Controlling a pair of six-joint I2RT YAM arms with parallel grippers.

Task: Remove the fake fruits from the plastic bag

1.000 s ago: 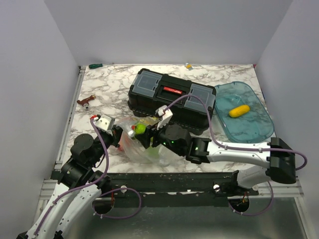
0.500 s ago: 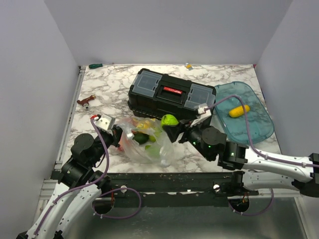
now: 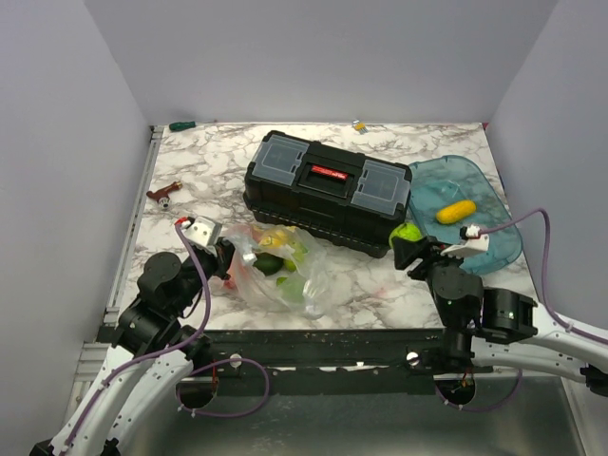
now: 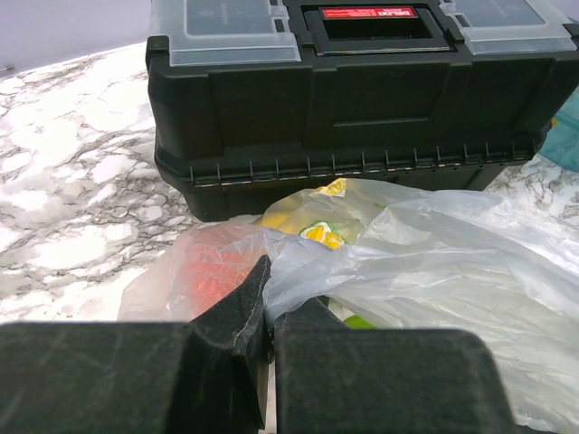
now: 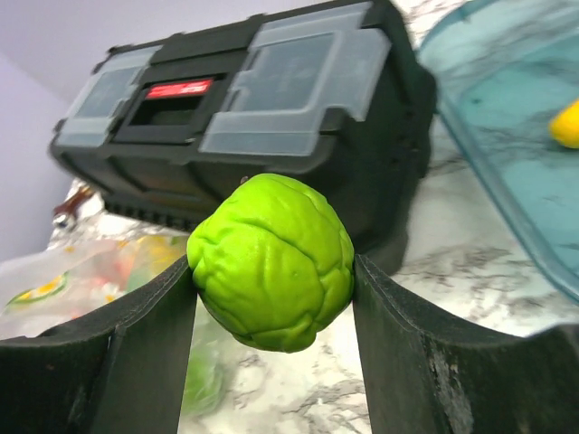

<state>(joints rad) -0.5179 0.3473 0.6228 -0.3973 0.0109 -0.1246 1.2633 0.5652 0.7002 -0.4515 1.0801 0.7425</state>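
The right hand (image 3: 410, 249) clamps a glossy, lumpy lime-green fake fruit (image 5: 271, 262), held above the worktop (image 3: 204, 171) between the black toolbox (image 3: 326, 190) and the blue tray (image 3: 442, 180). The left hand (image 4: 269, 316) is pinched shut on the clear, crinkly plastic bag (image 4: 434, 262), through which red, yellow and green fruits (image 4: 312, 217) show.

From the plastic bag (image 3: 306, 285), the black toolbox (image 3: 323, 190) is walling off 12 to 1 o'clock, the blue tray (image 3: 432, 185) is crowding 3 o'clock, and open table (image 3: 204, 161) is stretching toward 10 o'clock past a red tool (image 3: 163, 195).
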